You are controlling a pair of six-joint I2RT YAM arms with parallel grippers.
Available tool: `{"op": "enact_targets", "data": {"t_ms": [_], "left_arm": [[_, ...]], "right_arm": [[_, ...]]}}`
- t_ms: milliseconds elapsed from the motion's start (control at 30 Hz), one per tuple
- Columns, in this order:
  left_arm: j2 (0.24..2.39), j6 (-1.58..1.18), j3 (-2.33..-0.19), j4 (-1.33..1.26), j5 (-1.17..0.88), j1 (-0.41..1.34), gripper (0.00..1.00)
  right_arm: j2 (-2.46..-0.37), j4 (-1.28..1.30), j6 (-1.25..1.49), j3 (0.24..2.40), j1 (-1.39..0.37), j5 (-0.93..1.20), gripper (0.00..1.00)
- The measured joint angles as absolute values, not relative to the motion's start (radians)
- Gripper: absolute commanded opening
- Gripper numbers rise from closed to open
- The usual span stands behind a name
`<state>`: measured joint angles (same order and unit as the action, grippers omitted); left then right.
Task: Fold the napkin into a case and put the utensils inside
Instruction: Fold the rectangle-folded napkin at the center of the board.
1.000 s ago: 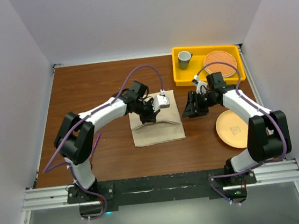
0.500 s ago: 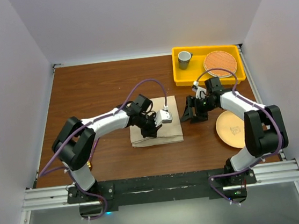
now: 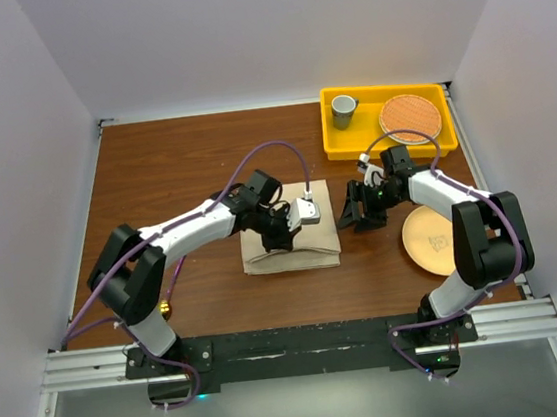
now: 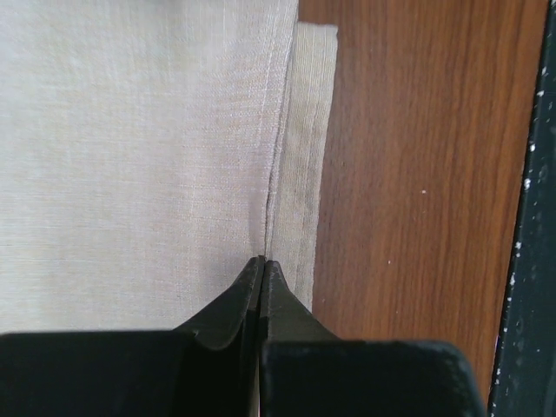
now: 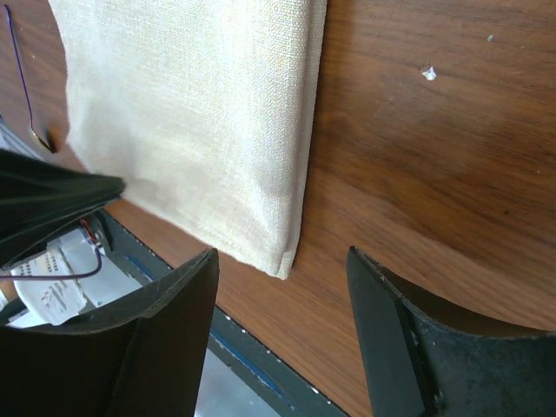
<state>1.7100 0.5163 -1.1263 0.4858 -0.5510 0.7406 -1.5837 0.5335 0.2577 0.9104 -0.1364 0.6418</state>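
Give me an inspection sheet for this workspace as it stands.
Surface: brown wooden table.
Job's things: napkin folded to a rectangle, lower layer peeking out at its near edge; one gold-tipped utensil left of it near the front edge; the other not made out.
Clutter: yellow tray with grey cup and orange disc; peach plate.
Grippers: left pincer shut on the napkin's top-layer edge; right pincer open beside the napkin.
Cables: purple cables arch over the table.
Surroundings: white walls; black rail.
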Motion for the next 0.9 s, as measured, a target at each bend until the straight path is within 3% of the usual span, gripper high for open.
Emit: {"op": "enact_targets", "data": {"t_ms": [900], "left_arm": [[1.678, 0.617, -1.054, 0.518, -0.57, 0.741, 0.0]], "right_arm": [[-1.585, 0.533, 0.262, 0.91, -0.136, 0.647, 0.48]]}}
